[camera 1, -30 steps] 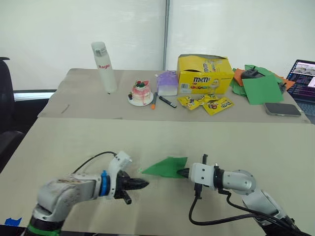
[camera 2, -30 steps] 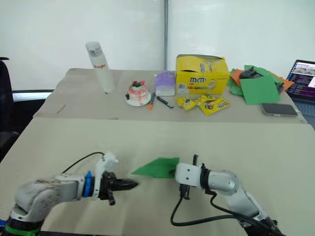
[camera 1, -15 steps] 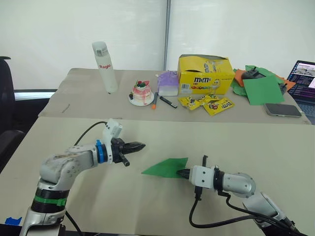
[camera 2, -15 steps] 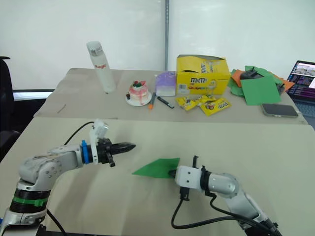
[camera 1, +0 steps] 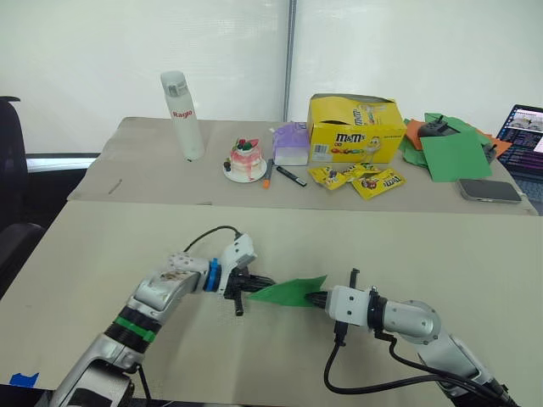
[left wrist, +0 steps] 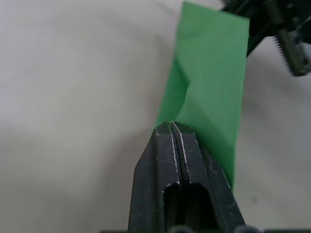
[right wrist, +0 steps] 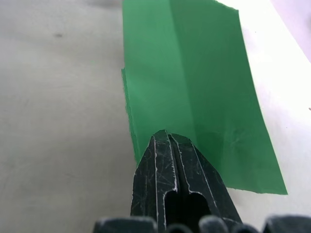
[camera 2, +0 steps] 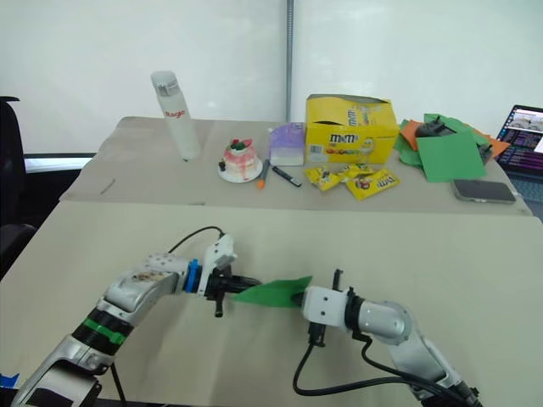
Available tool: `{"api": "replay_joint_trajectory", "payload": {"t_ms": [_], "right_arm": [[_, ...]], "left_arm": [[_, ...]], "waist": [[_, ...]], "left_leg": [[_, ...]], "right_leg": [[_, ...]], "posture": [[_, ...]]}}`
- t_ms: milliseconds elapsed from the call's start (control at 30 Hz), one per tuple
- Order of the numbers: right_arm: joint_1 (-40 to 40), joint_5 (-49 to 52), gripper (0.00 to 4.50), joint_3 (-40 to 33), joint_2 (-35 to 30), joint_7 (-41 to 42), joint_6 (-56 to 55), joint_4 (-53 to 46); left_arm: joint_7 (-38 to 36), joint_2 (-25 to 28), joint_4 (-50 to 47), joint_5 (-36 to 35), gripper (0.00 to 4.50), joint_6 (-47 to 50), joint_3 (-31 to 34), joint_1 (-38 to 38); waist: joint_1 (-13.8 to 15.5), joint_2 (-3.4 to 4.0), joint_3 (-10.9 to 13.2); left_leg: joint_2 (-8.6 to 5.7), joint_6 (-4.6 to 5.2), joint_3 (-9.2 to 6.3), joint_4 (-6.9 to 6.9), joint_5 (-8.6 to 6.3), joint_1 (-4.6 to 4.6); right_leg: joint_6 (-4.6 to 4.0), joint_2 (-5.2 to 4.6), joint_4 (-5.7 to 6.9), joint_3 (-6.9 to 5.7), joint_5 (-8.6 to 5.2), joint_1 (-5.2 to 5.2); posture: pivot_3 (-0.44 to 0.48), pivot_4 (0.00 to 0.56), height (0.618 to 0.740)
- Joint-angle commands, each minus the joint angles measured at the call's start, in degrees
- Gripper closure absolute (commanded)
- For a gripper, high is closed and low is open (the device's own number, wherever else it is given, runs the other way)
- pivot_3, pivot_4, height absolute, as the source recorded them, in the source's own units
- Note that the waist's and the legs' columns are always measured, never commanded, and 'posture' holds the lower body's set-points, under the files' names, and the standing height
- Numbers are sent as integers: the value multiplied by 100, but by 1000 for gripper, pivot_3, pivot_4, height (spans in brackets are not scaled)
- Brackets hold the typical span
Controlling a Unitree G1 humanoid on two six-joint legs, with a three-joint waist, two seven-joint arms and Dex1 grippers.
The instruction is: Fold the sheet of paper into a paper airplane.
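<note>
The sheet of paper (camera 1: 293,291) is bright green and folded into a narrow, layered, pointed shape, held low over the near table between my two grippers. My right gripper (camera 1: 316,298) is shut on its wide right end; a crease runs along the paper (right wrist: 194,87) ahead of that gripper (right wrist: 167,133). My left gripper (camera 1: 259,284) is shut, with its tips against the paper's pointed left end. In the left wrist view the paper (left wrist: 214,73) stretches away from the closed left gripper (left wrist: 171,126) and passes beneath one finger.
On the far table stand a white bottle (camera 1: 181,114), a small cake on a plate (camera 1: 244,159), a yellow candy box (camera 1: 354,129) with candy packets (camera 1: 365,178) before it, a pile of green and orange sheets (camera 1: 450,148), a phone (camera 1: 489,190) and a laptop (camera 1: 526,136).
My left arm swung in from the left, fingers shut throughout, and now touches the paper's left tip. The right gripper kept its hold and hardly moved.
</note>
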Motion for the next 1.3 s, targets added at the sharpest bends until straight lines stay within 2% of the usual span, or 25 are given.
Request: {"api": "replay_joint_trajectory", "payload": {"t_ms": [33,300,400,533,700,933,1100,1300], "right_arm": [[62,-121,4500,-20,-86,6,195,-92],[204,-171,4500,-75,-149,-35,344,-293],[217,-166,4500,-77,-163,-46,346,-295],[175,-182,4500,-35,-135,-61,299,-184],[35,-198,4500,75,-67,-68,227,-6],[-114,-187,4500,178,0,-27,167,169],[-152,-192,4500,218,-4,-22,177,207],[-104,-200,4500,179,-18,-68,256,161]], "left_arm": [[-377,-269,39,0,4460,18,-201,-259],[-744,-484,629,444,4460,-319,-379,-315],[-612,-509,950,567,4460,-526,-150,-409],[-120,-383,1337,629,4460,-972,549,-659],[-83,-168,387,49,4460,-614,1284,-403],[-311,190,-1477,-698,4460,202,1333,508],[307,262,-1861,-367,4460,353,1094,1057],[1282,-48,-1829,9,4460,297,1016,1745]], "waist": [[4,0,0],[53,-1,-1],[53,-3,-2],[44,-5,-1],[0,-4,-1],[-53,-4,-2],[-75,-2,-3],[-73,-4,-4]], "left_leg": [[-3,0,0,0,0,0],[-12,1,-1,5,0,-1],[-13,1,-2,6,0,-2],[-10,1,-3,7,0,-1],[-5,2,-6,5,0,-2],[2,2,-7,5,0,2],[11,2,-10,3,0,8],[12,2,-11,3,0,7]], "right_leg": [[1,0,1,0,0,0],[7,-3,0,1,-2,2],[7,-3,0,1,-2,2],[7,0,3,1,-2,1],[7,1,3,0,-2,-1],[6,-2,8,3,-1,3],[6,-1,9,6,-1,5],[5,-4,8,6,-1,5]], "posture": [[0,150,738],[0,150,738],[0,150,738],[0,150,738],[0,150,738],[0,150,738],[0,150,738],[0,150,738]]}}
